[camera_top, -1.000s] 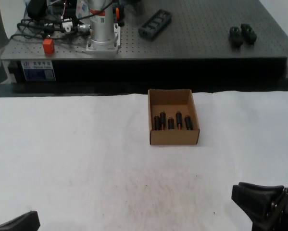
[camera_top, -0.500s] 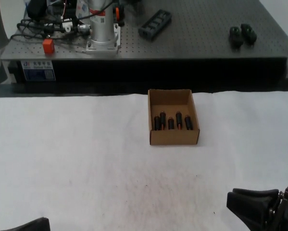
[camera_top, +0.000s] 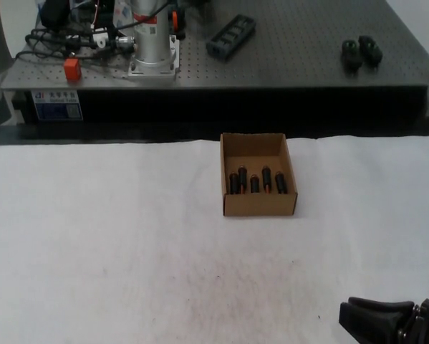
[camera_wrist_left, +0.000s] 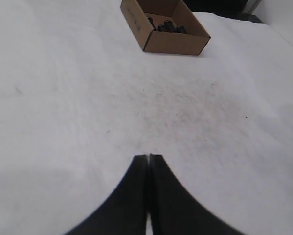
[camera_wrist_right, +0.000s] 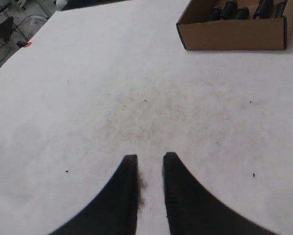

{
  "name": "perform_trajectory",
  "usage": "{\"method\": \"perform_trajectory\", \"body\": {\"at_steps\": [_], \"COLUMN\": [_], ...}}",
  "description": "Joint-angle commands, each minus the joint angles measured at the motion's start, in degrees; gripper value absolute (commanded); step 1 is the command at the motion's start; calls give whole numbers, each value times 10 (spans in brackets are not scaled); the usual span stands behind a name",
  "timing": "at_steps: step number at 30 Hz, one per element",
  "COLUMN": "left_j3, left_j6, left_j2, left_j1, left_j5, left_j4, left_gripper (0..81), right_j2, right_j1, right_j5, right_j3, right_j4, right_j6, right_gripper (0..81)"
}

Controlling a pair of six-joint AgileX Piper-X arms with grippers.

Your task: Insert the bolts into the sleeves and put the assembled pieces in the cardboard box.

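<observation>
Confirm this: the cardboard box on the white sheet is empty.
Wrong on one point: the cardboard box holds five assembled pieces, lying side by side, as the high view shows. It does sit on the white sheet.

Bench label (camera_top: 55,104) print too small to read

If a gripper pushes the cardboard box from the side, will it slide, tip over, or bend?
It would probably slide rather than tip: the cardboard box looks low and sits flat on the white sheet. Its thin open-topped walls may flex under a push. The pieces inside seem loose, so they could roll.
</observation>
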Motion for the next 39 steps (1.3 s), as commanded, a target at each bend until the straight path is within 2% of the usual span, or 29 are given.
{"method": "perform_trajectory", "body": {"at_steps": [1,6,11,39], "left_j3": [-11,15,16,16], "left_j6": [-3,-5,-5,-5], "left_j2": [1,1,1,1], "left_j1": [2,2,2,2], "left_j5": [-3,-3,-3,-3], "left_j4": [-3,-17,-15,-15], "left_gripper": [6,6,6,6], "right_j2": [-4,-4,-4,-4], "right_j1": [1,1,1,1], "right_j5": [1,3,35,35], "right_j3": [-2,-2,-2,-2], "right_j4": [-8,7,38,38], "right_j6": [-3,-3,-3,-3], "right_gripper": [148,148,148,148]}}
